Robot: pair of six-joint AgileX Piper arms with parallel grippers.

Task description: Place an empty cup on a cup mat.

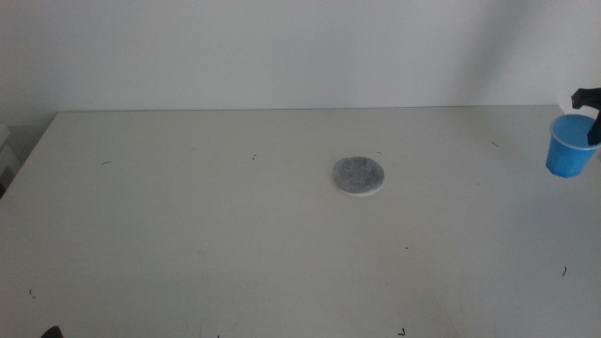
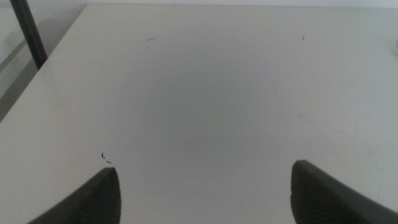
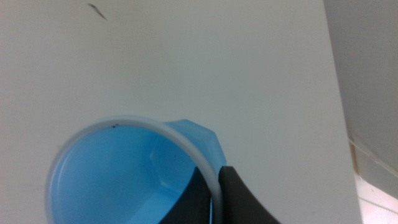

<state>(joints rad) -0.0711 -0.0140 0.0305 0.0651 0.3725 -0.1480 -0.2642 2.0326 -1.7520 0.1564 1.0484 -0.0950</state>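
Right, nearest the camera the left gripper (image 2: 202,193) waits low over the table (image 1: 188,235), jaws spread wide with bare white surface between them and nothing held. From the middle view only a dark sliver of it shows at the near edge, well apart from the mat (image 1: 358,176) and off to the mat's left.

Now the mat itself: a flat round grey disc with a white edge, lying alone near the middle of the table. Nothing sits on it, nothing touches it.

Over to the mat's right, and a touch farther back, is the cup (image 1: 570,145). It's bright blue, upright, mouth up, close to the table's right edge and well apart from the mat. The right gripper (image 3: 219,186) has it by the rim: in the right wrist view the two dark jaws are pinched on the pale rim, one inside the cup, one outside against the blue wall. The cup (image 3: 130,180) is empty, its faceted blue floor plain to see. Whether its base rests on the table or hangs just clear, I can't tell.

Beyond everything, a plain pale wall (image 1: 282,47) runs behind the table's far edge.
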